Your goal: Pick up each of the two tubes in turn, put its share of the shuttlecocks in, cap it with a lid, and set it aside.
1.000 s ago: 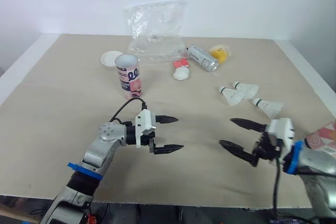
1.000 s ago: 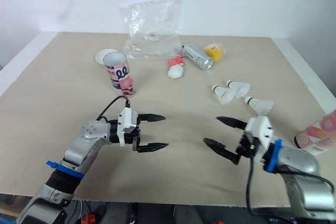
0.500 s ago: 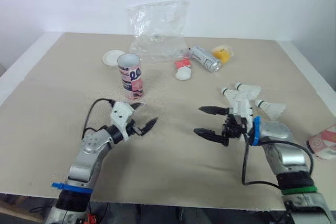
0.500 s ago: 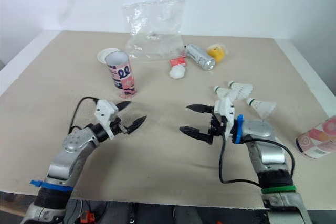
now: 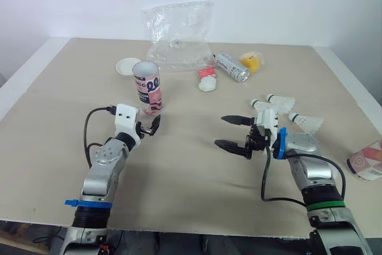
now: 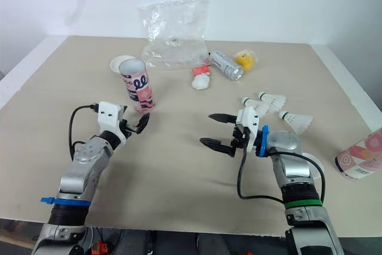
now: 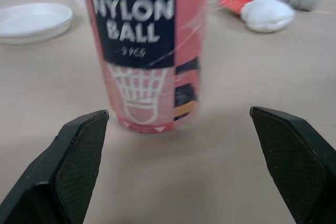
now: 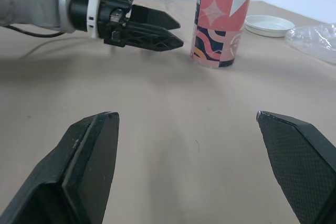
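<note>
Pink patterned cardboard tube (image 5: 147,87) lettered "NYLON BALL" stands upright and uncapped on the beige worktop (image 5: 65,117), left of the middle. A round white lid (image 5: 128,65) lies flat just behind it on the left. The left tool (image 5: 150,126) sits low just in front of the tube's base, its fingers spread wide and touching nothing; the left wrist view shows the tube ahead of the gap between them. The right tool (image 5: 221,131) is released too, its fingers well apart and pointing leftward across the worktop, gripping nothing. Three white feathered shuttlecocks (image 5: 280,102) lie together just behind the right tool. Farther back are a crumpled clear plastic bag (image 5: 179,34), a silver cylinder (image 5: 231,66) on its side, a yellow lump (image 5: 252,61) beside it, and a small white ball-like thing (image 5: 206,84). A second pink patterned tube (image 5: 365,163) shows at the worktop's right edge.
</note>
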You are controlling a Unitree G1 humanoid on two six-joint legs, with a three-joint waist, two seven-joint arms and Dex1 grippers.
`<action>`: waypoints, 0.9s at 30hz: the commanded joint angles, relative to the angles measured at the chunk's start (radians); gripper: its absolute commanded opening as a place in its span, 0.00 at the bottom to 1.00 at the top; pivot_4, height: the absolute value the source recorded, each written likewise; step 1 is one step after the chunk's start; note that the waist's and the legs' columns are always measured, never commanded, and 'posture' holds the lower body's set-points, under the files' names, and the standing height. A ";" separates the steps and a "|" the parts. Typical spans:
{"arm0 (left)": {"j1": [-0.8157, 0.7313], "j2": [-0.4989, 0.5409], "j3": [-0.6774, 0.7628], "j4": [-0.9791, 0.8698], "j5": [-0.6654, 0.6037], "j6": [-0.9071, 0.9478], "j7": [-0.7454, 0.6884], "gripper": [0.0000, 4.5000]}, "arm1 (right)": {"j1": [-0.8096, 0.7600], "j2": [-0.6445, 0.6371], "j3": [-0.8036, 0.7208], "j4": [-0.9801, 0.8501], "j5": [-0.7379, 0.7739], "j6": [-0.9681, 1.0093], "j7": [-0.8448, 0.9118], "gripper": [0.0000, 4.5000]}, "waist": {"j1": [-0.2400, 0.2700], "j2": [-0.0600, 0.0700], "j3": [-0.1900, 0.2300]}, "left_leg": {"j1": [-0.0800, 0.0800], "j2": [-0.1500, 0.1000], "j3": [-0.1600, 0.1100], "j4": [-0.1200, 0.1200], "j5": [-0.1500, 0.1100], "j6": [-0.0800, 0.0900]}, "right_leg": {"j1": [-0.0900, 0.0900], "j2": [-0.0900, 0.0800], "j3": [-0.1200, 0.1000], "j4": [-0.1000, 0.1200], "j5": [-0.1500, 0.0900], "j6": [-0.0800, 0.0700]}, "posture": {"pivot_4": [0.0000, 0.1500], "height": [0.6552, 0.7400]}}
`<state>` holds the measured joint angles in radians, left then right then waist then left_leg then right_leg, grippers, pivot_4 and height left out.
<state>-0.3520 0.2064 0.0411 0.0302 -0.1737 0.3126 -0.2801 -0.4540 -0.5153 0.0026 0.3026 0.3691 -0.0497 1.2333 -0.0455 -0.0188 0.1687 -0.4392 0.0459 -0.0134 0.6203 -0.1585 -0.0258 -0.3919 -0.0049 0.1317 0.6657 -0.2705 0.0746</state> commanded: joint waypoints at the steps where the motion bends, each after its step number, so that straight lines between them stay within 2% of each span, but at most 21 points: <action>1: -0.047 -0.003 0.015 0.030 0.008 -0.023 0.014 1.00 | -0.024 0.004 -0.006 -0.009 -0.006 -0.024 -0.008 1.00 | 0.000 0.000 0.000 | 0.000 0.000 0.000 0.000 0.000 0.000 | 0.000 0.000 0.000 0.000 0.000 0.000 | 1.00 1.00; 15: -0.204 -0.001 0.026 0.290 0.026 -0.104 0.043 1.00 | 0.004 0.002 -0.010 -0.059 -0.023 -0.028 -0.053 1.00 | 0.000 0.000 0.000 | 0.000 0.000 -0.001 0.000 0.000 0.000 | 0.000 0.000 0.000 0.000 0.000 0.000 | 1.00 1.00; 27: -0.327 0.016 0.014 0.497 0.028 -0.191 -0.049 1.00 | 0.014 0.005 -0.003 -0.093 -0.028 -0.012 -0.074 1.00 | 0.000 0.000 0.000 | 0.000 -0.001 -0.001 0.000 0.000 0.000 | 0.000 0.000 0.000 0.000 0.000 0.000 | 1.00 1.00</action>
<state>-0.6461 0.2108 0.0475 0.5134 -0.1529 0.1550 -0.3133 -0.4404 -0.5074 0.0026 0.2561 0.3369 -0.0621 1.1694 -0.0454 -0.0189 0.1688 -0.4397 0.0452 -0.0145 0.6196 -0.1583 -0.0261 -0.3919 -0.0048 0.1311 0.6656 -0.2706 0.0749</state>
